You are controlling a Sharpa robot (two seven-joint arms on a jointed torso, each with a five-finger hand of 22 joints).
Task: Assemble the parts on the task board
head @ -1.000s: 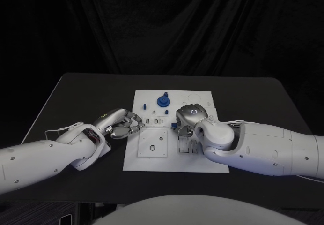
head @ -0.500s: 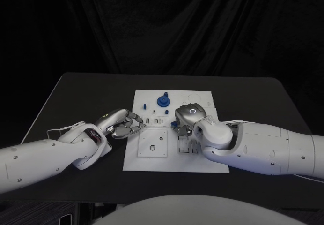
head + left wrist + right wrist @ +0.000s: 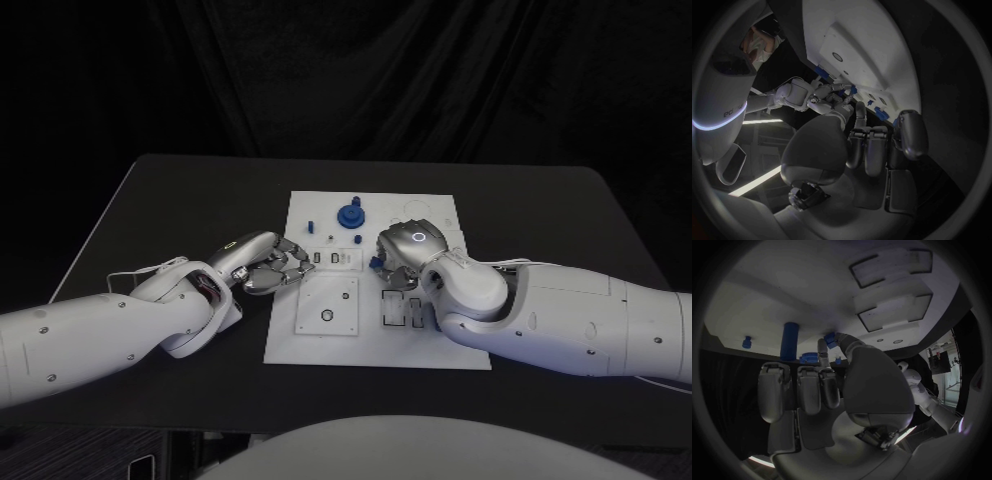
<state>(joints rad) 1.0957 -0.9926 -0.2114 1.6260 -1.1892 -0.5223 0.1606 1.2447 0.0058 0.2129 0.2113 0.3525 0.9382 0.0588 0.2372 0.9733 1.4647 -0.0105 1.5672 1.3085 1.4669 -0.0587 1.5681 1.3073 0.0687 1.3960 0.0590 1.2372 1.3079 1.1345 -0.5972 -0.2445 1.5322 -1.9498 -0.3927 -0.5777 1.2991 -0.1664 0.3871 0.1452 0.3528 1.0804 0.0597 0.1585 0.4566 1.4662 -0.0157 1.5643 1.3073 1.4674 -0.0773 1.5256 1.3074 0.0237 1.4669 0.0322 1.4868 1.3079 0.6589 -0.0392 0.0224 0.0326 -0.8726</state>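
The white task board (image 3: 325, 340) lies in the middle of the table. A tall blue part (image 3: 349, 215) stands near its far edge; in the right wrist view it shows as a blue cylinder (image 3: 789, 340). My right hand (image 3: 407, 250) hovers over the board's centre and pinches a small blue part (image 3: 831, 338) between thumb and a finger, with the other fingers (image 3: 807, 387) curled. My left hand (image 3: 268, 266) sits at the board's left edge, fingers (image 3: 873, 147) curled in with nothing visible in them. The left wrist view shows the right hand (image 3: 826, 97) over the board (image 3: 867, 55).
Small blue pegs (image 3: 356, 239) stand in the board beyond the right hand, one of them a peg (image 3: 747, 342) beside the cylinder. Recessed rectangular plates (image 3: 327, 305) lie on the board's near half. Bare black table (image 3: 188, 200) surrounds the board.
The left hand has stayed put at the board's left edge. The right hand shifted slightly with the small blue part still pinched.
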